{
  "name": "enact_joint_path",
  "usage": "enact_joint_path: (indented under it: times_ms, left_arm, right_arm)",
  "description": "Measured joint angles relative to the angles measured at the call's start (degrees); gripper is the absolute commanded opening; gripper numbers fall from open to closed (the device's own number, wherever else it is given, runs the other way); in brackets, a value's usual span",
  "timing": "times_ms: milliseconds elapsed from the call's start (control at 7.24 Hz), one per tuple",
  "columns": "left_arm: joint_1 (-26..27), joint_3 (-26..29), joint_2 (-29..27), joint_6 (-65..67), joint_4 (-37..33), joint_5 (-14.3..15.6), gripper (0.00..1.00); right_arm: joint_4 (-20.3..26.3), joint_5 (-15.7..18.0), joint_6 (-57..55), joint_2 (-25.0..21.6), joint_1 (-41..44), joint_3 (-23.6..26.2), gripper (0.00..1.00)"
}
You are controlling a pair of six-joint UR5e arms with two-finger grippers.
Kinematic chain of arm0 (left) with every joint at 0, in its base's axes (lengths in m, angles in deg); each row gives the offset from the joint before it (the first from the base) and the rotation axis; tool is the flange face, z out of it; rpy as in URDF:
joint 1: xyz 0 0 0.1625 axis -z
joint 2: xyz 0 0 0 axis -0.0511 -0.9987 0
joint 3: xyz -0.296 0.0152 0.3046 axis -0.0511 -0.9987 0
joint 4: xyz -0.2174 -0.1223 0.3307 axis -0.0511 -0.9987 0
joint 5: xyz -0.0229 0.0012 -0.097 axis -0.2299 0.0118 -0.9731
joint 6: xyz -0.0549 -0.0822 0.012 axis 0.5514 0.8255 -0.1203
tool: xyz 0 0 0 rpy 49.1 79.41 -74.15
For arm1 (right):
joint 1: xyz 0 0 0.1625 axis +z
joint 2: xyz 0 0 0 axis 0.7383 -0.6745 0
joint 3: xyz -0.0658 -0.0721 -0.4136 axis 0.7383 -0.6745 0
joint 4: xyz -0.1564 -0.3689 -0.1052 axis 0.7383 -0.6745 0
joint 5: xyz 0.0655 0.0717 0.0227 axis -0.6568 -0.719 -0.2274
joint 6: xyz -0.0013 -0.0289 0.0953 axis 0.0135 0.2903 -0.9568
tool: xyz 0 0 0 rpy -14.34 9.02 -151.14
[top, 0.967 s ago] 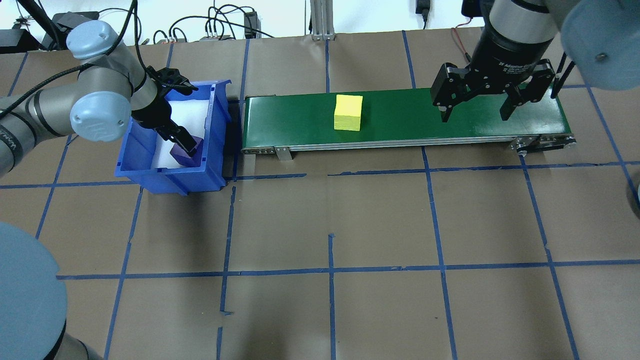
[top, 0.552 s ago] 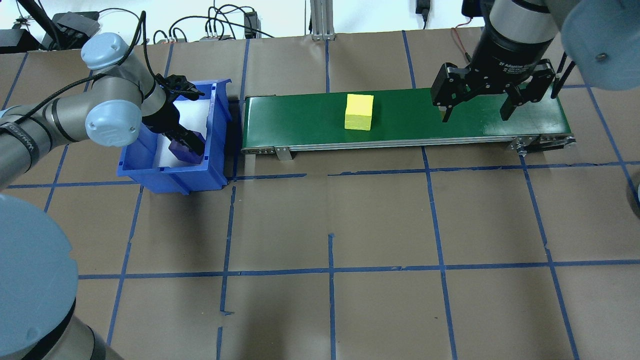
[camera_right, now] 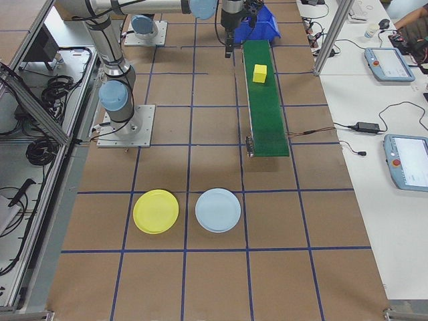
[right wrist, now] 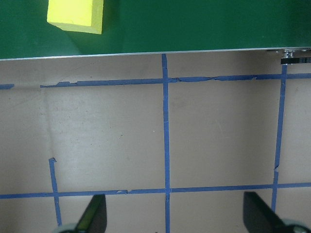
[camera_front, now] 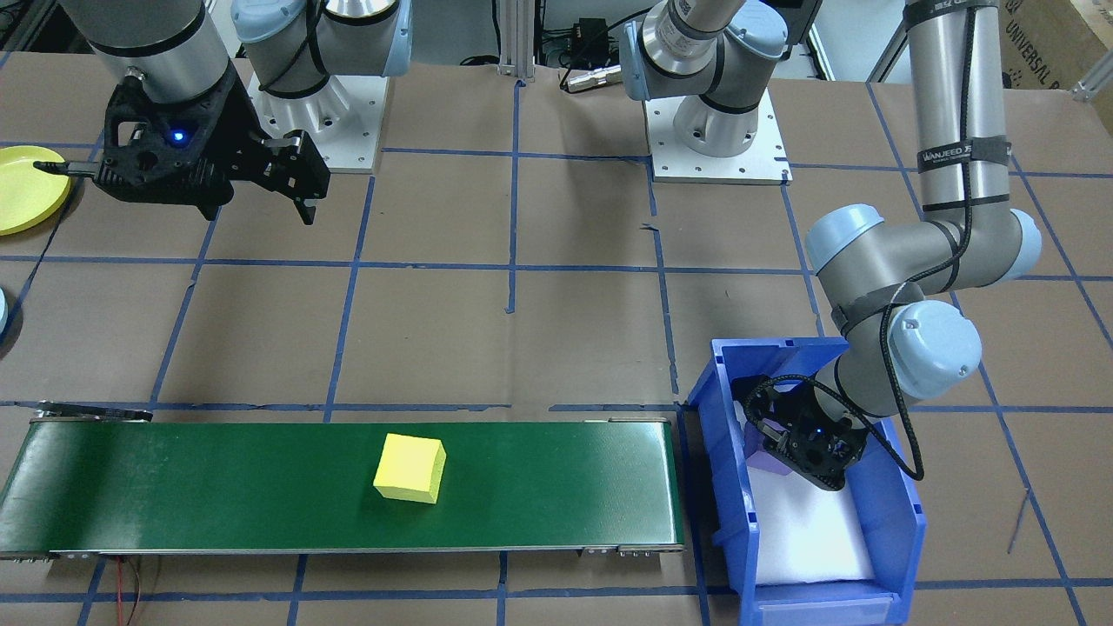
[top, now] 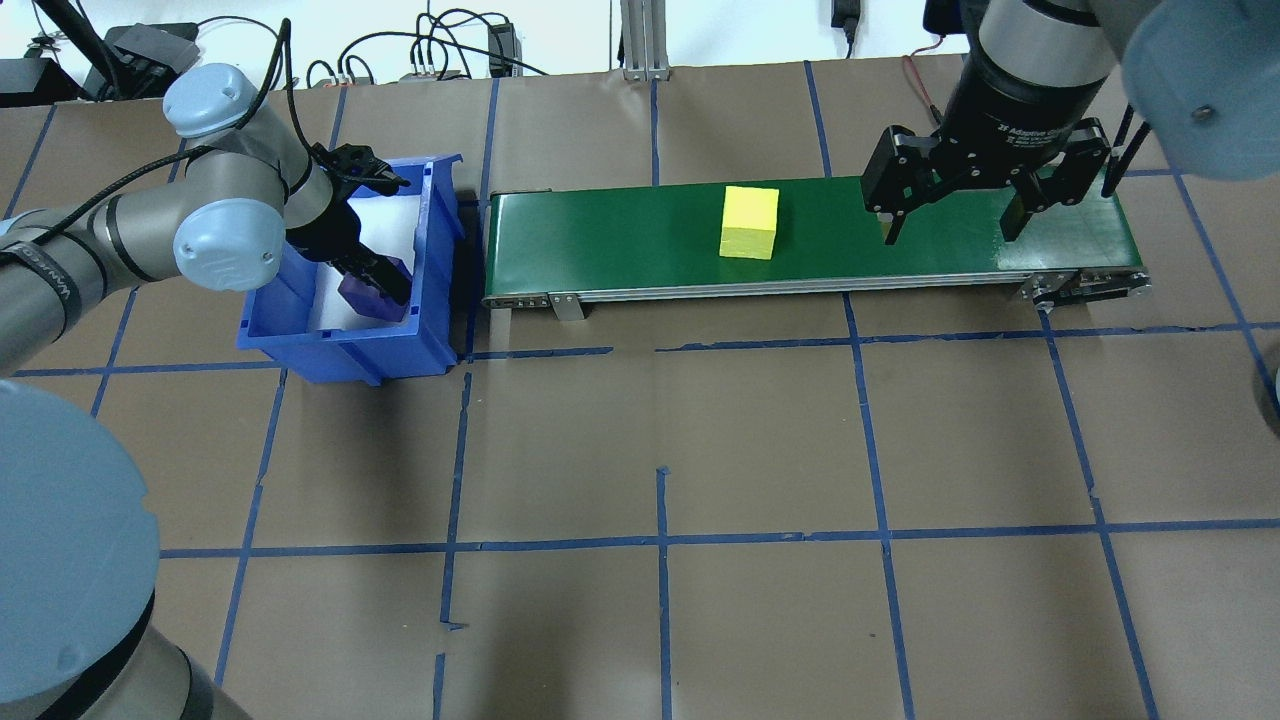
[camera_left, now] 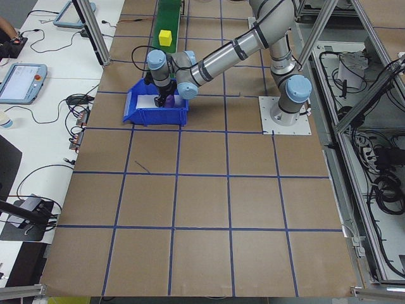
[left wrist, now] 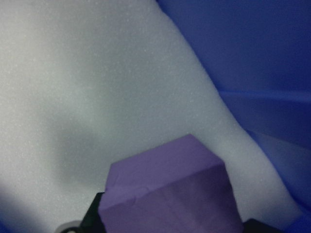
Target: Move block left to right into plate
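Note:
A yellow block point(top: 750, 222) point(camera_front: 409, 469) rides on the green conveyor belt point(top: 600, 230), a little left of its middle in the overhead view. My right gripper point(top: 950, 238) point(camera_front: 258, 209) hangs open over the bare table beside the belt, with nothing between its fingers; its wrist view shows the yellow block point(right wrist: 75, 15) at the top left. My left gripper point(top: 385, 290) point(camera_front: 804, 448) reaches down into the blue bin point(top: 440, 250) and is open around a purple block point(top: 362, 297) point(left wrist: 170, 194) over white foam. The yellow plate point(camera_right: 155, 211) point(camera_front: 26, 189) lies on the table beyond the right arm.
A light blue plate point(camera_right: 218, 210) lies beside the yellow one. The blue bin stands directly at the belt's left end. Brown paper with blue tape lines covers the table. Cables and pendants lie along the far edge.
The yellow block has travelled to the right along the belt. My left arm shifted slightly inside the bin with the purple block. The right gripper has stayed in place.

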Motion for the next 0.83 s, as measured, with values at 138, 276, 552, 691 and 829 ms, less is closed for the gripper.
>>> enact_joint_path:
  times_ms: [138, 276, 552, 691, 829]
  left_arm:
    - [-0.1, 0.3, 0.4, 0.3, -0.1, 0.0, 0.96]
    - [-0.2, 0.7, 1.0, 1.1, -0.4, 0.0, 0.96]
    - [-0.2, 1.0, 2.7, 2.3, -1.3, -0.2, 0.96]
    - [-0.2, 1.0, 3.1, 2.9, -1.4, -0.2, 0.96]
    - [-0.2, 0.9, 3.2, 3.3, -1.5, -0.2, 0.96]
  right_arm:
    - [0.0, 0.0, 0.0, 0.0, 0.0, 0.0, 1.0]
    - [0.0, 0.0, 0.0, 0.0, 0.0, 0.0, 1.0]
    - [0.0, 0.0, 0.0, 0.0, 0.0, 0.0, 1.0]
    - [0.0, 0.0, 0.0, 0.0, 0.0, 0.0, 1.0]
    - [0.0, 0.0, 0.0, 0.0, 0.0, 0.0, 1.0]
